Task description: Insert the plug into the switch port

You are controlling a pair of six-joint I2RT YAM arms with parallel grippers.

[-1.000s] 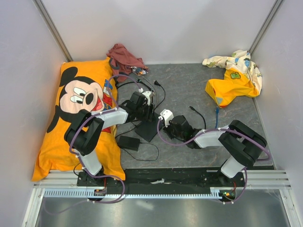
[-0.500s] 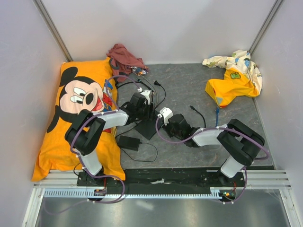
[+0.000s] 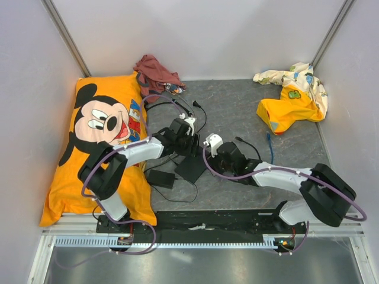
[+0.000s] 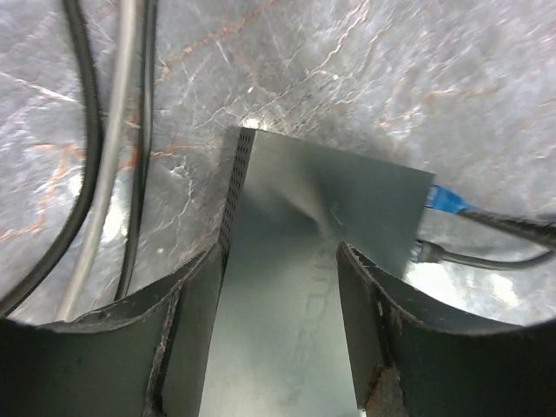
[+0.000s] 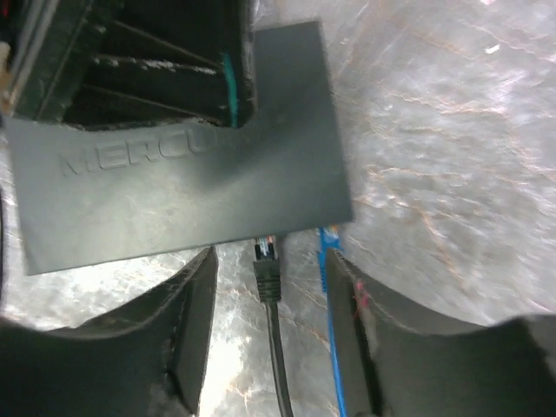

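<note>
The switch, a flat black box (image 3: 190, 167) (image 5: 174, 182), lies between my two arms. My left gripper (image 3: 188, 149) (image 4: 280, 256) is over one end of it, its fingers (image 4: 195, 321) apart over the box's top. At the opposite edge, a black plug (image 5: 267, 261) (image 4: 428, 252) has its clear tip at the switch port, under the box's edge. How deep it sits is hidden. A blue plug (image 4: 443, 198) (image 5: 328, 239) enters beside it. My right gripper (image 3: 207, 161) (image 5: 269, 271) is open, its fingers (image 5: 195, 304) standing apart on both sides of the black cable without touching it.
A black adapter brick (image 3: 160, 178) with its cord lies just left of the switch. Loose black cables (image 3: 177, 106) run behind the left gripper. A Mickey pillow (image 3: 100, 136) fills the left side, with a red cloth (image 3: 157, 71) at the back and a yellow garment (image 3: 293, 97) at back right.
My right gripper has opened and let go of the black plug, and its arm has stretched out lower across the table. The left gripper and switch have shifted slightly right.
</note>
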